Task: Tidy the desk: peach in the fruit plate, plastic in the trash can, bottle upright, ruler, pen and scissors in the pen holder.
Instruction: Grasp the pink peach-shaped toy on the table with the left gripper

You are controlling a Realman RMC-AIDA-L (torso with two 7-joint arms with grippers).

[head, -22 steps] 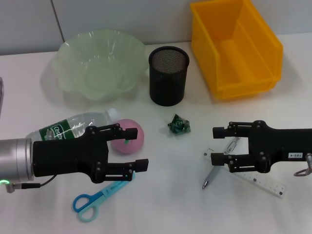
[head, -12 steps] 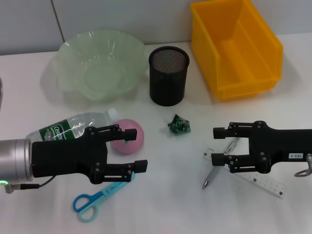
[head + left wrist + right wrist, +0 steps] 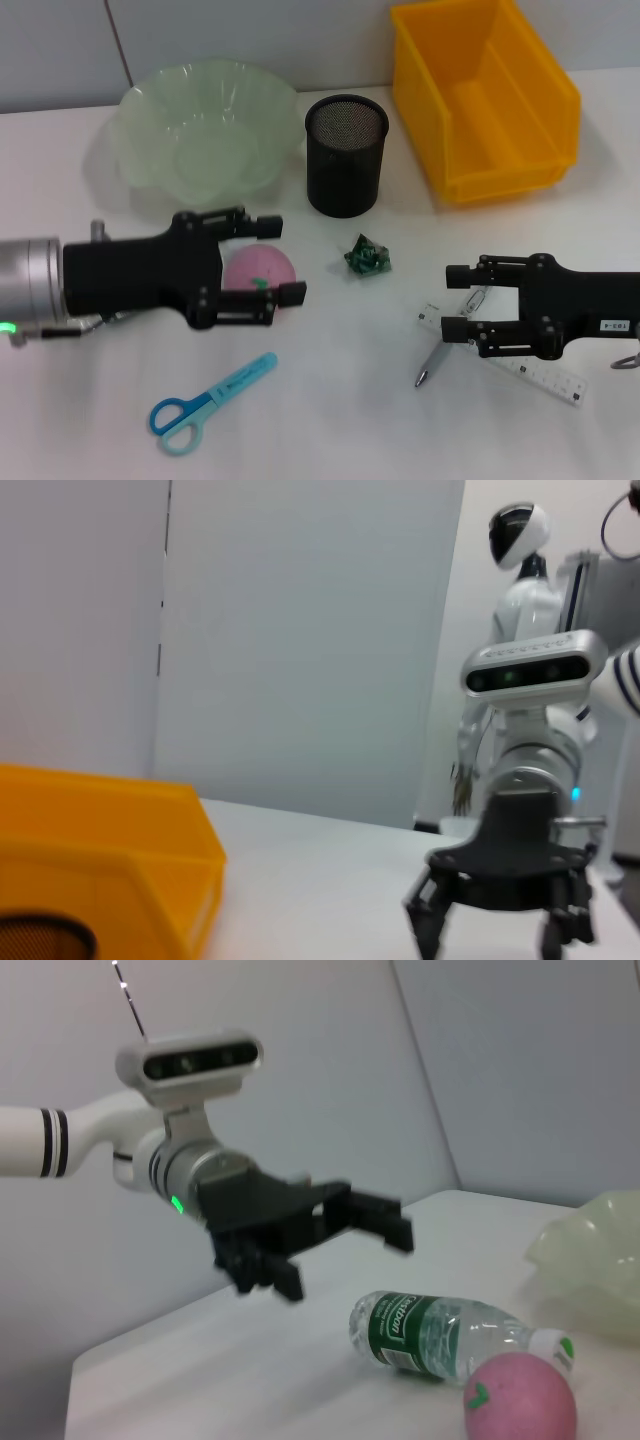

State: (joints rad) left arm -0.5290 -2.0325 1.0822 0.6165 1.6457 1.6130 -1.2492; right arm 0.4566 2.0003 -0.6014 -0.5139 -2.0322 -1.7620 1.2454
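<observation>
While the left gripper (image 3: 275, 262) hangs over the pink peach (image 3: 259, 274) with fingers spread to either side, it hides most of the lying bottle (image 3: 435, 1328). The right gripper (image 3: 455, 301), fingers also spread, hovers above the pen (image 3: 432, 362) and ruler (image 3: 535, 375), partly covering both.

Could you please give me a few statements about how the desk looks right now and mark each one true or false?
1. The peach lies in the fruit plate. False: it sits on the desk, between the open fingers of the left end effector.
2. The pen holder stands upright beside the yellow bin. True.
3. The scissors are inside the pen holder. False: they lie flat on the desk.
4. The bottle lies on its side. True.
5. The right end effector is open above the pen and ruler. True.
</observation>
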